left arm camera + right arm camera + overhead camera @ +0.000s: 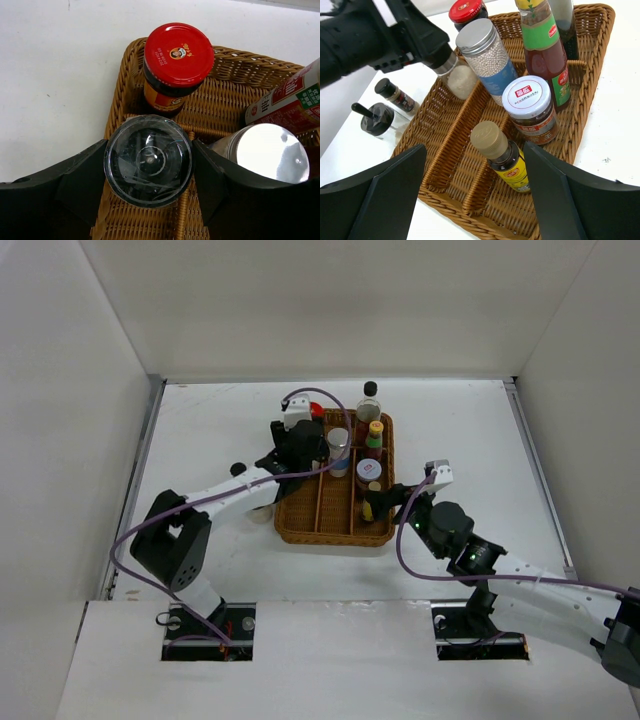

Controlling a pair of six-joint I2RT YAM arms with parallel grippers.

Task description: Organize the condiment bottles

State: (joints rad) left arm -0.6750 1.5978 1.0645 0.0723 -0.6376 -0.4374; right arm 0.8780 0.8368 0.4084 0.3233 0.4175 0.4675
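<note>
From above, the brown wicker divided tray (335, 528) sits on the middle of the white desk (470, 440), with the left pincer (300, 452) over its far left compartment and the right pincer (388, 502) at its near right corner. The left wrist view shows the left pincer pinching a round clear-topped bottle (148, 150) beside the red-lidded dark jar (178, 55). The right wrist view shows the right pincer spread and empty above a slim tan-capped sauce bottle (492, 142) in the tray.

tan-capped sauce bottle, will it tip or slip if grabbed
The tan-capped sauce bottle is tall and slim on the bumpy wicker tray, so a nudge probably tips it. Its body looks glossy, so it may slip.
</note>
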